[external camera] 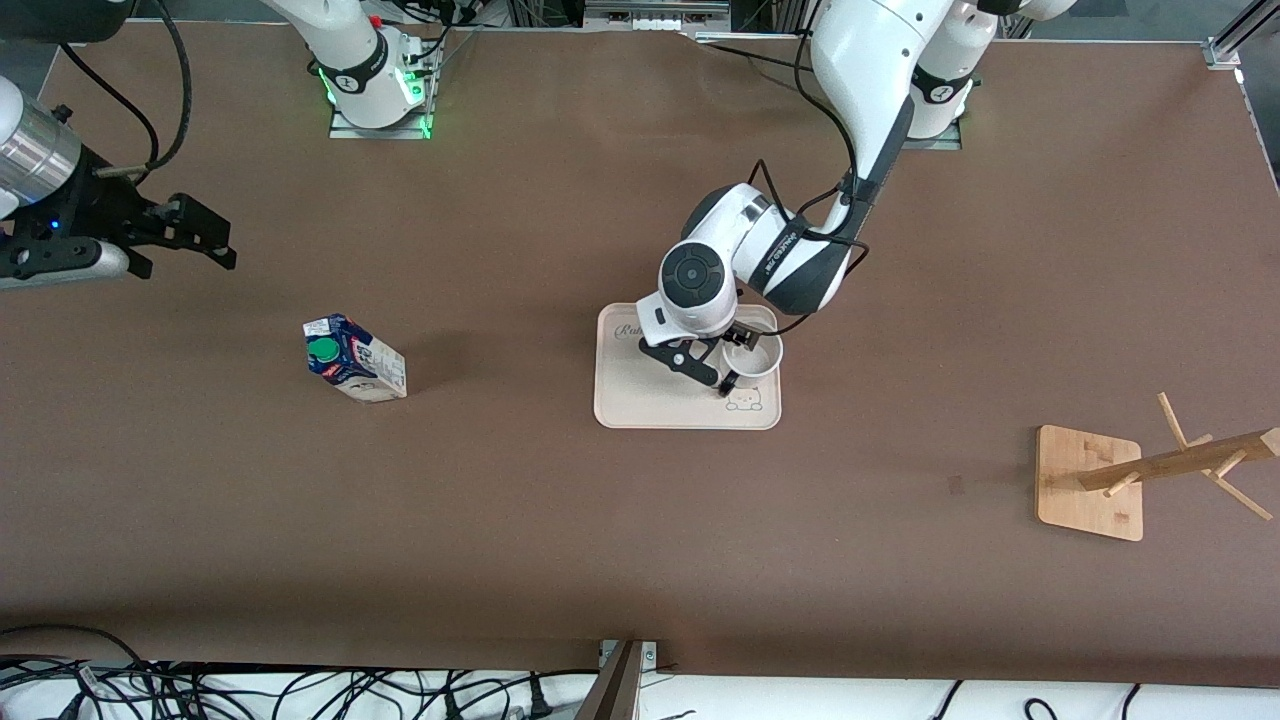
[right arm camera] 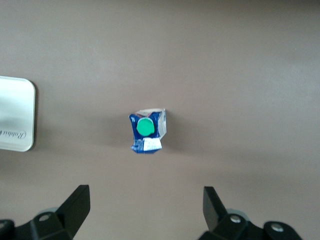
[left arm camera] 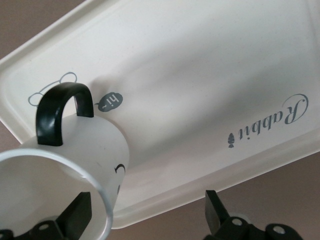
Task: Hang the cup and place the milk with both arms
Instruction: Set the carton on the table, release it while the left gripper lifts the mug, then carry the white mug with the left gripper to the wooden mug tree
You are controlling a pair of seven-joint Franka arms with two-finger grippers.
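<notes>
Here, glossy ceramic cup point(external camera: 752, 362) w/ left gripper point(external camera: 722, 372) astride rim.

You are looking at a robotics lab, not a home; the wide brown matte tabletop point(external camera: 560, 520) carries two white jointed robot arms bolted to metal base plates point(external camera: 378, 125) at its edge; aluminium framing point(external camera: 1232, 35) stands at one corner; loose black cables point(external camera: 250, 690) tangle along the edge nearest the front camera; the cream plastic tray point(external camera: 640, 395) and bamboo mug rack point(external camera: 1110, 480) sit as staged props.
</notes>
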